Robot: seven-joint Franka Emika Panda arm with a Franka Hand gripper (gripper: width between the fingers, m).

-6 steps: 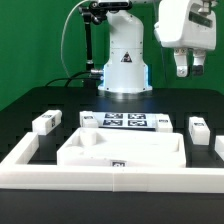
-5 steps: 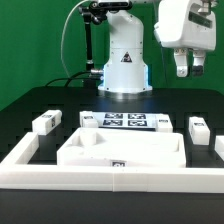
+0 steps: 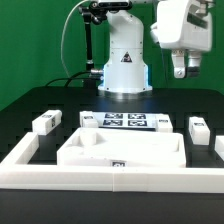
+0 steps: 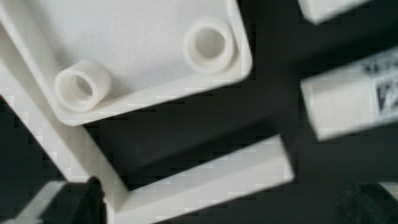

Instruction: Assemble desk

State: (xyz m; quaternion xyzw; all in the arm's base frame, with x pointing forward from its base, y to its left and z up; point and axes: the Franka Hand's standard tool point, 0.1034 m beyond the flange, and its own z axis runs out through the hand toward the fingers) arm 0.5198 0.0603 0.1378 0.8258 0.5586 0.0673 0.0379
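The gripper [image 3: 181,68] hangs in the upper right of the exterior view, jaws spread wide and empty. It has drifted slightly toward that view's left since a moment ago. The tabletop [image 3: 120,150] lies at lower centre on the black worktop [image 3: 30,100], with the left leg [image 3: 46,122] and right leg [image 3: 198,127] loose beside it. Nothing looks joined yet, so this is probably an approach to a first pick.
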